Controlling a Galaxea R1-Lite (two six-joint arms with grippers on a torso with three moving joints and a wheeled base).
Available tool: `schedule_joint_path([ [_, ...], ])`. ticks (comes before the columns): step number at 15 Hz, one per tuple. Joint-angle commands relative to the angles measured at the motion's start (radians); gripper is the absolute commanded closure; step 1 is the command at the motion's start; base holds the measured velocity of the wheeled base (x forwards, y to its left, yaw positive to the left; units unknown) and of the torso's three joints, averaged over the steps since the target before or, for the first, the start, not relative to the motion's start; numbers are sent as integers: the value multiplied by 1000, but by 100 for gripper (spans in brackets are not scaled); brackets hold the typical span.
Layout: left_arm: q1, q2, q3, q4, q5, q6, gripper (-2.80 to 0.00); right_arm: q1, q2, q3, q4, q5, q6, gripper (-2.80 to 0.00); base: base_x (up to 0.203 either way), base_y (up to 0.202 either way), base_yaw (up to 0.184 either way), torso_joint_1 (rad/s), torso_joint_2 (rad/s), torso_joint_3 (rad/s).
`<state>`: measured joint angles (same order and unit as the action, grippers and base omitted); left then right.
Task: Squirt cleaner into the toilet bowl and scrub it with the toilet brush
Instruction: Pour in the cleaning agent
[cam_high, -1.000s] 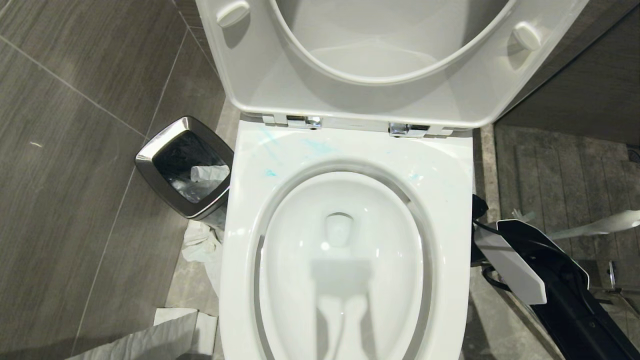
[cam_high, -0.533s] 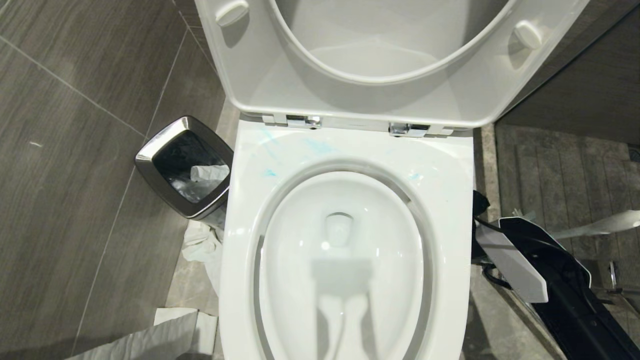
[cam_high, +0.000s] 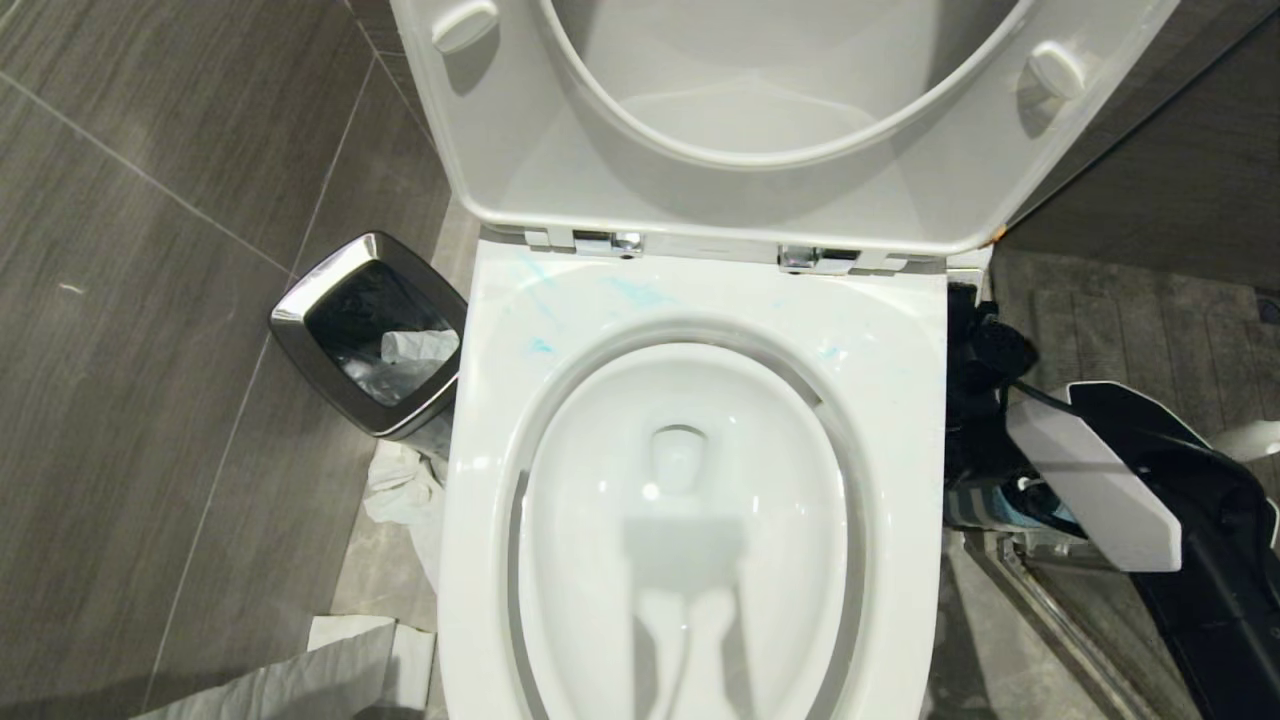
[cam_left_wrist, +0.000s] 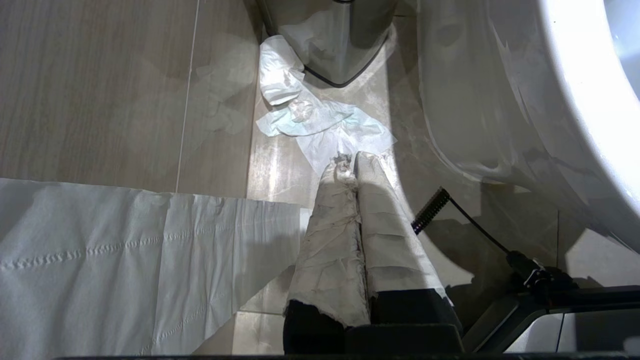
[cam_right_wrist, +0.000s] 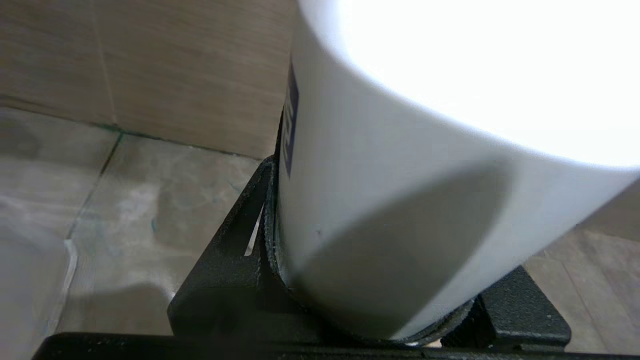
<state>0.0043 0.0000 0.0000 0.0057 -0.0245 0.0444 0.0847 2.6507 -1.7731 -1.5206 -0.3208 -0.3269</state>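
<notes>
The right gripper (cam_right_wrist: 370, 300) is clamped on a fat white bottle (cam_right_wrist: 400, 200) that bears a dark blue label (cam_right_wrist: 290, 125), its writing unreadable; in the head view that arm is low beside the toilet bowl (cam_high: 690, 520), on its right. Light blue cleaner (cam_high: 635, 292) streaks the rim near the hinges. The left gripper (cam_left_wrist: 350, 165), fingers pressed together, hangs over crumpled tissue (cam_left_wrist: 320, 120) by the trash bin (cam_high: 370, 335).

A bathroom: toilet bowl (cam_high: 690, 480), tiled floor (cam_high: 150, 330).
</notes>
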Motion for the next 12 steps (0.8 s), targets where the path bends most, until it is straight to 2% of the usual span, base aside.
schedule_joint_path([
  [1,0,2,2,0,0,0,0,-7,-122,111,-9,-1,5,0,0,0,0,0,0,0],
  [8,0,2,2,0,0,-1,0,-17,-549,655,-9,6,62,0,0,0,0,0,0,0],
  [12,0,2,2,0,0,0,0,-18,-818,976,-9,64,112,0,0,0,0,0,0,0],
])
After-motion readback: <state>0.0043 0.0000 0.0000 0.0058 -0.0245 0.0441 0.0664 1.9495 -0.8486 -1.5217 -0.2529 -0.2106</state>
